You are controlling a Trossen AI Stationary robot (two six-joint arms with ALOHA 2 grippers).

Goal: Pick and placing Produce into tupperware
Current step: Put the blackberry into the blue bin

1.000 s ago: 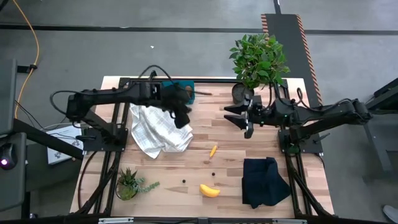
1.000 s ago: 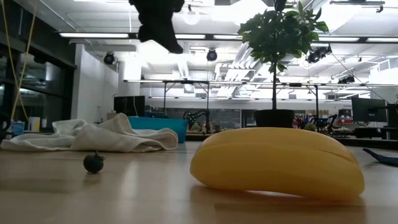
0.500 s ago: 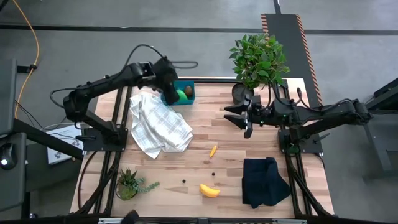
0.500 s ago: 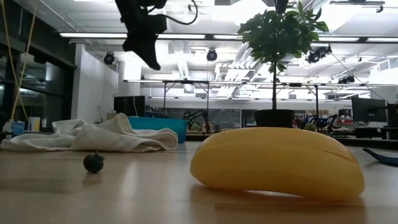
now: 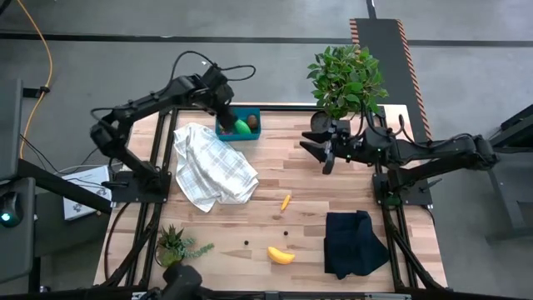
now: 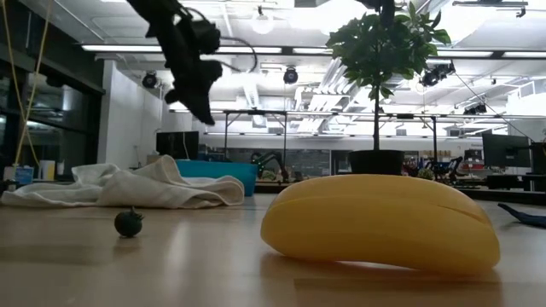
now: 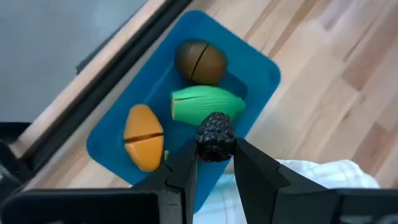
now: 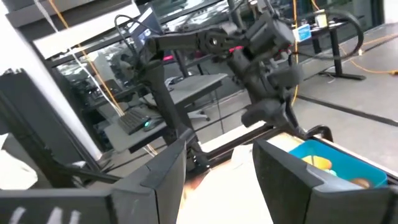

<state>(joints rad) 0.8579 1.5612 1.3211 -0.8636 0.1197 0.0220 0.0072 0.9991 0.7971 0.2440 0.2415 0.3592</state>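
- Left gripper [image 7: 214,158] hovers over the box [image 7: 249,59] at the table's 11 o'clock, jaws nearly closed, pinching a dark berry [image 7: 216,137].
- The box already holds three pieces of produce.
- Likely step: dropping it in; next, part the jaws.
- Right gripper [image 5: 327,158] waits at 1 o'clock, jaws apart, holding nothing.
- Banana [image 5: 281,255] lies at 6 o'clock.

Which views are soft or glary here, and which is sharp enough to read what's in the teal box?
Low view: banana looms close and soft, ceiling strip lights glare. Right wrist view: blurred throughout. Left wrist view: sharpest, showing the tupperware holding brown, green and orange pieces, and a dark berry in the left gripper.
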